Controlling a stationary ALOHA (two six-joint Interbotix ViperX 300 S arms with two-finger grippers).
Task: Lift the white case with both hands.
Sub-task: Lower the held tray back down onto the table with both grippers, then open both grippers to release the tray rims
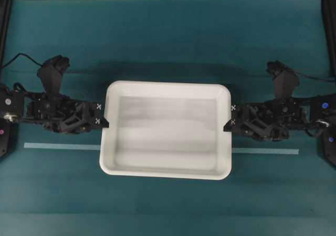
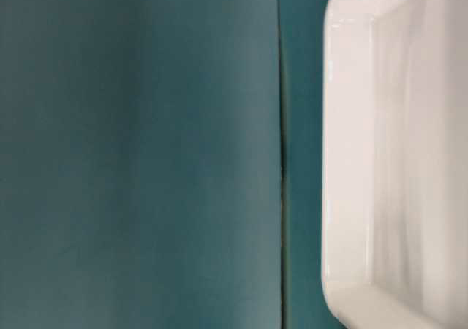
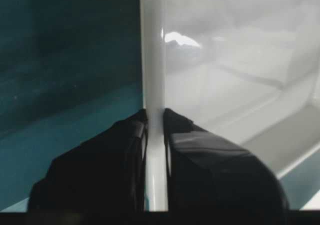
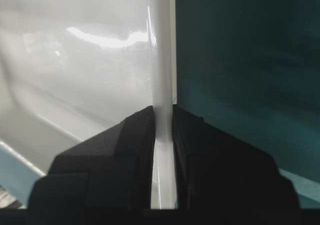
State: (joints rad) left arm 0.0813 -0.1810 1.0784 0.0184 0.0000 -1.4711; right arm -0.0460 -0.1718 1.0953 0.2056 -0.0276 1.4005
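The white case [image 1: 167,96] is a large shallow tray in the middle of the overhead view, empty inside. My left gripper [image 1: 103,115] is shut on the case's left rim; in the left wrist view the rim [image 3: 154,60] runs between the two black fingers [image 3: 210,160]. My right gripper [image 1: 229,116] is shut on the right rim; the right wrist view shows the rim [image 4: 161,60] pinched between its fingers [image 4: 115,155]. The case casts a shadow on the cloth behind it and looks raised off the table. Its corner and rim also fill the right of the table-level view [image 2: 344,161].
A teal cloth [image 1: 168,42] covers the table. A pale tape strip [image 1: 58,147] runs across it, passing under the case. Black frame posts [image 1: 4,15] stand at the far left and far right edges.
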